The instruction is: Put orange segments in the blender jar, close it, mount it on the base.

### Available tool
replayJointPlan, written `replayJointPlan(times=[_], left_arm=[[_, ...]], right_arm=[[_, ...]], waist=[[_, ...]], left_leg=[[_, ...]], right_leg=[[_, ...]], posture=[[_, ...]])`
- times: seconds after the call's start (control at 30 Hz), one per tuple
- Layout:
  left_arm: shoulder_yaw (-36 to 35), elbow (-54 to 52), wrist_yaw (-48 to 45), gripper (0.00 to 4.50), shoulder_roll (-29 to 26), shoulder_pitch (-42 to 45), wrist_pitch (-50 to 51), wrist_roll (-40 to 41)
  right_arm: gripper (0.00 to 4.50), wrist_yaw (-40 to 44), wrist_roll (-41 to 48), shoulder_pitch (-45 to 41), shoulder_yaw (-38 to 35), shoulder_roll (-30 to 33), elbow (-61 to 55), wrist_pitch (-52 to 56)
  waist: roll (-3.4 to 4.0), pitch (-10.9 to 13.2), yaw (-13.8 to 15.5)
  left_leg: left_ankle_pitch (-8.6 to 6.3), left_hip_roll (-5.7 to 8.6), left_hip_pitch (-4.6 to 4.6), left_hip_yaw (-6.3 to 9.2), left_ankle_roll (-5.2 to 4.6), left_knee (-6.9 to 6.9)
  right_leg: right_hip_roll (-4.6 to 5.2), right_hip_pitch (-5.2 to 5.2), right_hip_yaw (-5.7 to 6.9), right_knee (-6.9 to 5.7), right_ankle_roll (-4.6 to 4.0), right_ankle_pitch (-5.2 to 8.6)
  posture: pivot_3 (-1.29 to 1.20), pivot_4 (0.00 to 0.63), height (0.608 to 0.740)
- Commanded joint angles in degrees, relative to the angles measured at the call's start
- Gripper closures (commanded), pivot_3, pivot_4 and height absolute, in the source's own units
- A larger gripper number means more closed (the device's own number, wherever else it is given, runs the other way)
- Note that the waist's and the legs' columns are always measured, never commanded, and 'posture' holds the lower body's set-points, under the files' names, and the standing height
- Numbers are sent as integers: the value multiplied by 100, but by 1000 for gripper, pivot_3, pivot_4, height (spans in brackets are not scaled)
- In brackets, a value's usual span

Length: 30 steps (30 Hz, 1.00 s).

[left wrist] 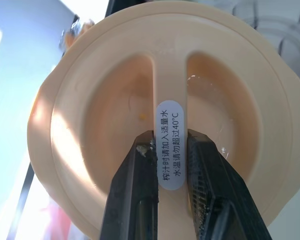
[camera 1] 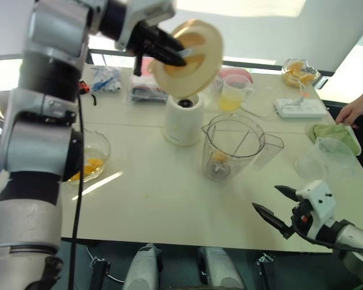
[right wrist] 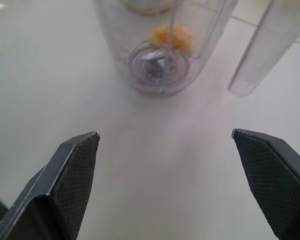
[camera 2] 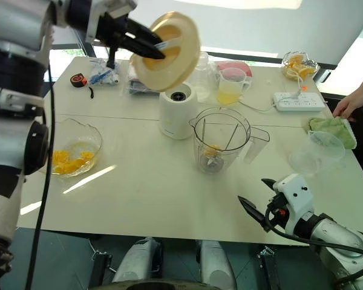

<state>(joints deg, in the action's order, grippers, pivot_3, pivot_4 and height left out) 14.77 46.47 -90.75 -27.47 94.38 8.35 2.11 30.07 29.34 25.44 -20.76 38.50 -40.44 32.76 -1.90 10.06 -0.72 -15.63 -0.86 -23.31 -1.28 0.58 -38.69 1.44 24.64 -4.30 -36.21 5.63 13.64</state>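
Left gripper [left wrist: 171, 136] clamps the raised centre rib of the round cream plastic blender lid [left wrist: 90, 125], holding it tilted in the air above the white cylindrical blender base [camera 1: 183, 118] at the far middle of the white table [camera 1: 151, 199]. Just right of the base and nearer stands the clear plastic blender jar [camera 1: 232, 142], uncovered, with an orange segment [camera 1: 220, 157] at its bottom. Right gripper [right wrist: 165, 134] hovers spread wide at the table's near right edge, facing the jar.
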Motion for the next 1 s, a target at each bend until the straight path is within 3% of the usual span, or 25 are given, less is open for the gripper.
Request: replayJointPlan(times=[0.03,0.33,0.47,1.0], left_arm=[[326,815,-175,4268,407,431,-814,167],[1081,2127,-175,4268,1357,655,-2111,48],[1056,2470,-175,4268,1789,750,-2203,-111],[884,2947,482,4268,2490,526,-2441,-1282]], right_arm=[[0,-426,-312,-339,212,-385,127,-240],[0,-1425,-883,-1068,642,-1275,66,-232],[0,-1582,-1098,-849,792,-1529,21,-368],[0,-2068,-1625,-555,1218,-2210,-191,-534]], waist=[[6,-1,-16],[15,3,6],[15,3,15],[19,-1,13]], left_leg=[[0,0,-1,-1,-1,-8],[-6,2,-15,-2,-10,-29],[-21,5,-20,-1,-36,-30],[-41,5,-12,-3,-70,-45]], right_leg=[[0,-1,-2,-1,0,0],[2,4,-12,-9,-1,-2],[3,4,-13,-4,10,5],[1,-5,-17,-7,13,8]], posture=[[0,150,740],[0,150,740],[0,150,740],[0,150,740]])
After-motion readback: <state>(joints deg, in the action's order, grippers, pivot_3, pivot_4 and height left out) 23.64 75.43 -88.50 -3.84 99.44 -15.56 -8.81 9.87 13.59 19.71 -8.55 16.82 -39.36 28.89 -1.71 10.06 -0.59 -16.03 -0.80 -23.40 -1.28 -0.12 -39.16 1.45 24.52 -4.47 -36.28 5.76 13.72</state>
